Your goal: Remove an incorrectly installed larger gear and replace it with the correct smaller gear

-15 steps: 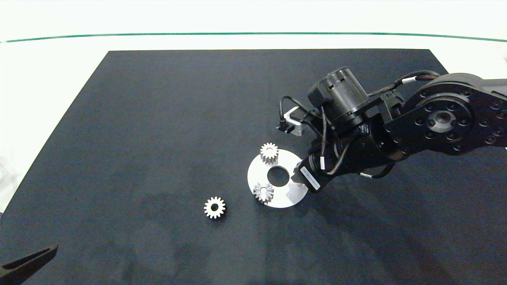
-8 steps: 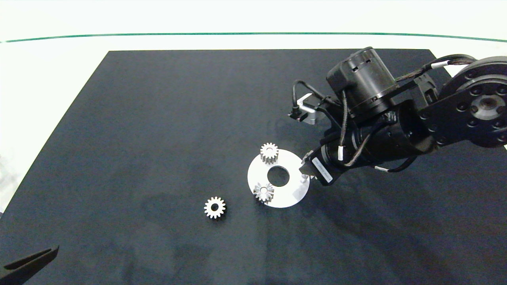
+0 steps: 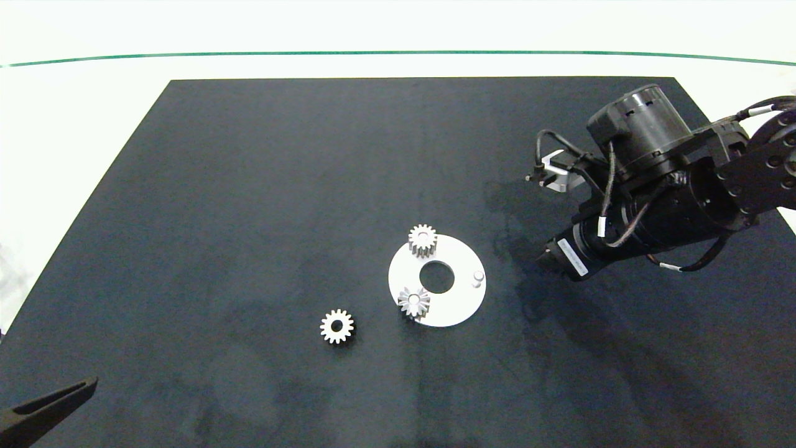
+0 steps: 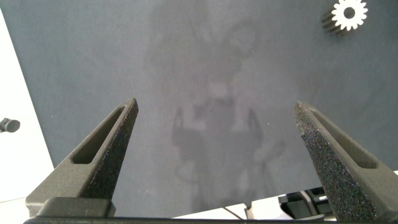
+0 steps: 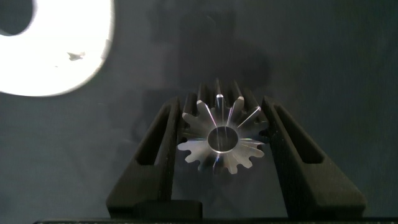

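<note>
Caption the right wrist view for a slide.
Right end effector clamps the dark-sided, star-toothed metal gear above the black mat, round silver plate nearby.

The right arm reaches in from the right edge, its gripper [image 5: 222, 146] angled down above the table, jaws clamped on the larger gear [image 5: 221, 138]. The left gripper [image 4: 217, 124] hovers high at the near-left corner, jaws spread wide.

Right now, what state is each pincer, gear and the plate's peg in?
Right pincer: shut on the larger gear, lifted clear, right of the disc plate.
Left pincer: open, empty, at the mat's near-left corner.
Smaller gear: lying flat on the mat, left of the plate.
Far gear: seated on the plate.
Near gear: seated on the plate.
Peg: bare, nothing on it.
</note>
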